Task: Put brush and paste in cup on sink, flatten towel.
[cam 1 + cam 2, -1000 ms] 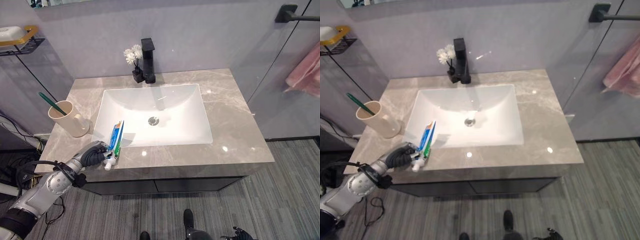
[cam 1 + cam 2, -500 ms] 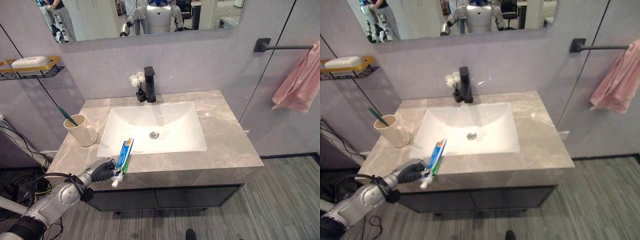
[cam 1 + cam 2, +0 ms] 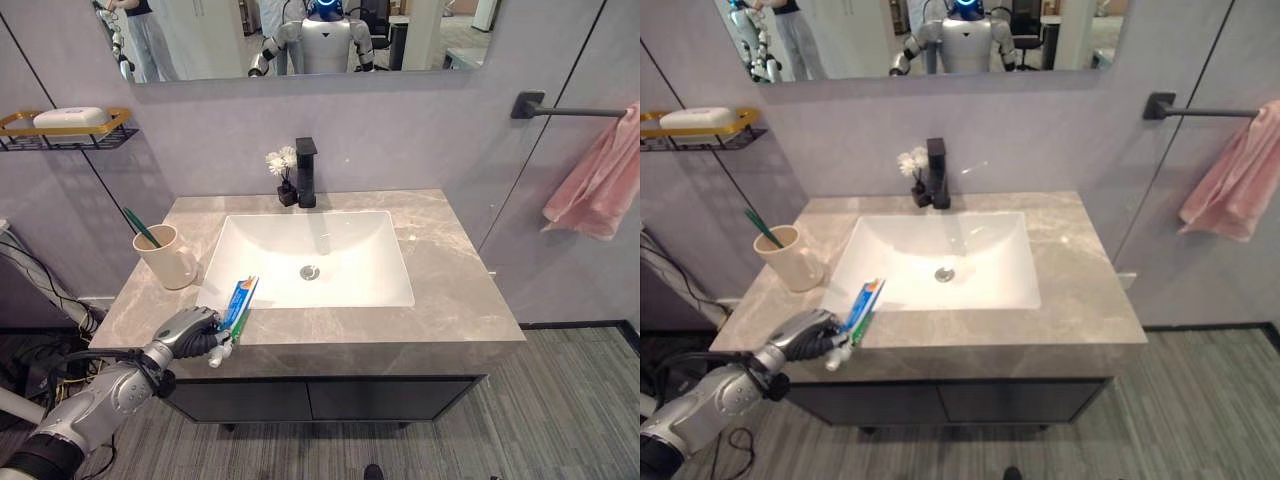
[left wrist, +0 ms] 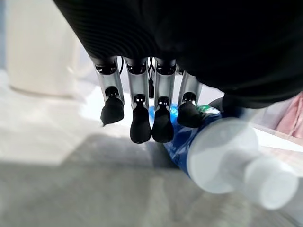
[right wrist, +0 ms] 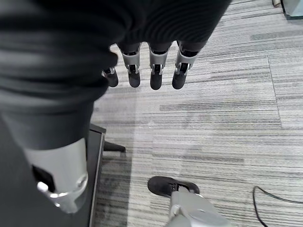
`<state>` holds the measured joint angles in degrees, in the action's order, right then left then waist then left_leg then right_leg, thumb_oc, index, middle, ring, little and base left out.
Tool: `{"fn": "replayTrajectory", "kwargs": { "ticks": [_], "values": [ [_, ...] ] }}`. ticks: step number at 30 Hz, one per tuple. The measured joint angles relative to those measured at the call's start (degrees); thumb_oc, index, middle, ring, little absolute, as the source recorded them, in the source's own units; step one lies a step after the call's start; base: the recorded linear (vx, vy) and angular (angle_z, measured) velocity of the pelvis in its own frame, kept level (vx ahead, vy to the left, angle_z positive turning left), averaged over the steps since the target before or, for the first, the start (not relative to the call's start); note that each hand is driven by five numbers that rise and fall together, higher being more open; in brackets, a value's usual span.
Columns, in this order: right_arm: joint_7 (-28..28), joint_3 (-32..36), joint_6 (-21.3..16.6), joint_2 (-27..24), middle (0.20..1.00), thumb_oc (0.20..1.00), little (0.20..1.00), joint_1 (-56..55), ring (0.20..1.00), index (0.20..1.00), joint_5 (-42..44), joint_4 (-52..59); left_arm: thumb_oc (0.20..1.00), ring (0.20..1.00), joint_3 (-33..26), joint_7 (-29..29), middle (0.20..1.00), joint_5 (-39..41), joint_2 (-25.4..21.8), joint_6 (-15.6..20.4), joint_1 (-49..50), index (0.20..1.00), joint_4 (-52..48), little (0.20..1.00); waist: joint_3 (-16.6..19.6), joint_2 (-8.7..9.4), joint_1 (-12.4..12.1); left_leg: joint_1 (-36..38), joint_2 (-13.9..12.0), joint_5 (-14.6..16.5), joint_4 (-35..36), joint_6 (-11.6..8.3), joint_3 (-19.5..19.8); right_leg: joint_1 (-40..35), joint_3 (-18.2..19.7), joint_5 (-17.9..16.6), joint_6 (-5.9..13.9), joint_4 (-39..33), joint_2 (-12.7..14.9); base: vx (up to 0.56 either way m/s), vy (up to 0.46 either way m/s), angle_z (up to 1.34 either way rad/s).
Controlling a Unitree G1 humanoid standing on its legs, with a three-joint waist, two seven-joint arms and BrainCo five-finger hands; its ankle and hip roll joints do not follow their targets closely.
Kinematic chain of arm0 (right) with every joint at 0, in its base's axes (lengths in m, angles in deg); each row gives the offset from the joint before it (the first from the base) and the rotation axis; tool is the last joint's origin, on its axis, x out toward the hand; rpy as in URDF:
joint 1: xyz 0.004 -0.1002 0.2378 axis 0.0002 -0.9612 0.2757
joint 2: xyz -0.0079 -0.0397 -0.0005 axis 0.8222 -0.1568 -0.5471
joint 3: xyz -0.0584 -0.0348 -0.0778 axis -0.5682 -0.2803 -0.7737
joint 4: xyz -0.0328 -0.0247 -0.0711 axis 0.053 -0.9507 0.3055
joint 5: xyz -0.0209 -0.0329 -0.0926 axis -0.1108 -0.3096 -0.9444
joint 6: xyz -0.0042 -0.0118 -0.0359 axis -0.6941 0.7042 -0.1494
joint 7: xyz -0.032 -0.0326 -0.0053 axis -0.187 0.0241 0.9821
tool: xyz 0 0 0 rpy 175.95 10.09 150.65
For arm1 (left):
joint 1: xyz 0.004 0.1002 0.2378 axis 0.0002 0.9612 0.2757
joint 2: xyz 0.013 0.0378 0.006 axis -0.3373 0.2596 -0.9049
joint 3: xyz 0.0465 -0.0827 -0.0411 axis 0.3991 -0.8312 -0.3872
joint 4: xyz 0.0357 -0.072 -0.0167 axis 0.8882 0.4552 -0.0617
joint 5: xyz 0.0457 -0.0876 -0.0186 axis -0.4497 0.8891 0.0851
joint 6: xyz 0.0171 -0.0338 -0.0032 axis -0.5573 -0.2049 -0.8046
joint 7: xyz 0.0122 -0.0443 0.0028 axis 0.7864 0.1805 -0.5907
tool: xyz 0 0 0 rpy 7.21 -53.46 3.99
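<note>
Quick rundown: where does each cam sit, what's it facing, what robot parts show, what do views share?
Left eye view: head, looking down at the sink; left hand on the toothpaste, cup with toothbrush.
Right eye view: same scene, slightly offset; towel on the wall bar.
Left wrist view: along the left hand's fingers, curled on the toothpaste.
Right wrist view: down past the right hand at the floor.
Shared: both eyes and the left wrist show the toothpaste.

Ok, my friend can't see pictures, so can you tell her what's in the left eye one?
The robot's left hand grips a blue toothpaste tube at the front edge of a grey counter with a white sink. A beige cup holding a green toothbrush stands nearby, and a pink towel hangs bunched on a wall bar.
</note>
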<state>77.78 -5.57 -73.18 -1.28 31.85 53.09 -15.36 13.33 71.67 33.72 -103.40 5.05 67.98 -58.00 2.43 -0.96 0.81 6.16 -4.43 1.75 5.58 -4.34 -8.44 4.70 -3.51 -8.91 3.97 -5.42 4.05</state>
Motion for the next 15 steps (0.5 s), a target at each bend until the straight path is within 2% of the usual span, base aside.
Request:
{"fn": "replayTrajectory", "kwargs": {
  "ticks": [4,7,12,15],
  "values": [
    [0.11,4.55,0.0,-0.13,1.0,1.0,1.0,0.29,1.0,1.0,3.66,-0.19,0.2,0.2,-0.2,-1.79,0.2,-1.26,-1.56,-0.54,-1.6,0.2,-0.05,0.2,-0.08,0.07,0.03,0.7,0.01,0.06,0.02,0.02,0.02,-0.75,-0.04,0.23,0.09,-0.01,0.01,0.0,0.0,0.0],
    [0.23,4.86,-0.01,-0.5,1.0,1.0,1.0,0.57,1.0,1.0,5.58,-0.53,0.2,0.2,-1.24,-2.56,0.2,-1.66,-1.57,-0.51,-2.69,0.2,-0.21,0.2,-0.03,0.07,0.08,0.77,0.01,0.19,0.02,0.09,0.02,-0.84,-0.05,0.31,0.16,0.0,0.03,0.0,0.0,0.0],
    [1.01,10.45,-0.03,-2.44,1.0,1.0,1.0,0.83,1.0,1.0,12.51,-1.49,0.2,0.2,-2.51,-4.76,0.2,-1.65,-1.66,-0.6,-6.69,0.2,-0.84,0.2,0.03,0.23,0.18,0.76,0.01,0.3,0.01,0.26,0.03,-0.83,-0.06,0.3,0.16,0.0,0.01,0.0,0.0,0.0],
    [1.12,10.38,-0.03,-3.0,1.0,1.0,1.0,0.88,1.0,1.0,13.36,-2.29,0.2,0.2,-2.35,-4.84,0.2,-1.63,-1.64,-0.55,-6.66,0.2,-1.36,0.2,0.1,0.42,0.24,0.75,0.0,0.29,0.01,0.24,-0.02,-0.78,-0.02,0.3,0.16,0.0,-0.01,0.0,0.0,0.0]
  ]
}}
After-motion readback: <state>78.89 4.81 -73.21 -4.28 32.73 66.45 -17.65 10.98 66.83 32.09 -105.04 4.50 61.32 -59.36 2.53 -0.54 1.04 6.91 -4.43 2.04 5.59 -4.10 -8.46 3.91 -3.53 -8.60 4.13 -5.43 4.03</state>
